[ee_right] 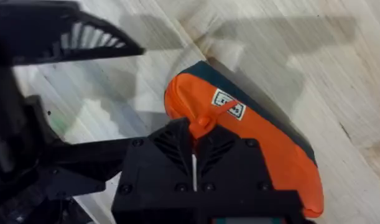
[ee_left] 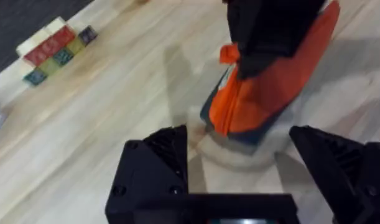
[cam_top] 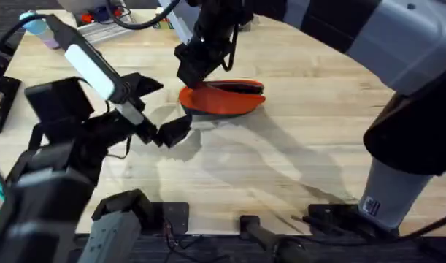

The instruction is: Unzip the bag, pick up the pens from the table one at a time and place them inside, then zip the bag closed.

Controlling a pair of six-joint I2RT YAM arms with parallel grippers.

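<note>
Under the right gripper [cam_top: 197, 69], the bag [cam_top: 223, 98] hangs above the table [cam_top: 295, 146].

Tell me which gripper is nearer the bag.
Right. The right gripper sits on the bag at its zipper end, fingers shut; the left gripper hovers open just beside it.

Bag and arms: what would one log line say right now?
bag: held above table | right gripper: shut on zipper pull | left gripper: open, near bag
</note>
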